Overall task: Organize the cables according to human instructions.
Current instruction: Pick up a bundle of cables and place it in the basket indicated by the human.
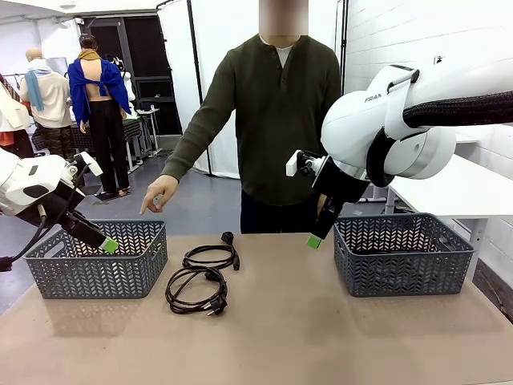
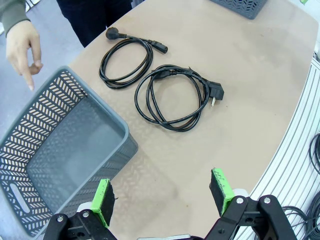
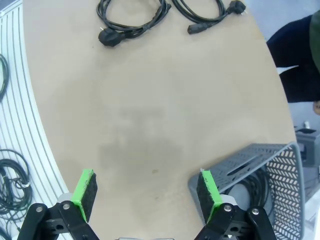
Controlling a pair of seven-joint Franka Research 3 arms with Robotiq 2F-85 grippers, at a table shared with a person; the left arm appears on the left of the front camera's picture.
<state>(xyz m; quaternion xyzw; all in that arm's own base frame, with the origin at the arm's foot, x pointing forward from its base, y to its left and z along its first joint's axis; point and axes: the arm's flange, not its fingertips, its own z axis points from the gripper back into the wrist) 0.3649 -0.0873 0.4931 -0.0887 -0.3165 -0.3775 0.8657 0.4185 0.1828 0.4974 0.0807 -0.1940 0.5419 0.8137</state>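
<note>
— While the left tool (image 2: 161, 186) hangs over the left basket (image 1: 96, 273), is it gripping anything?
— No, spread wide, empty. Behind that basket's far right corner a person's hand (image 1: 159, 192) points down.
— And right of it?
— Both coiled on the desk (image 1: 280, 337) just right of the basket, the far cable (image 2: 149, 56) behind the near cable (image 2: 170, 73). Well right of the basket, the right tool (image 3: 146, 182) is spread wide too, empty.
</note>
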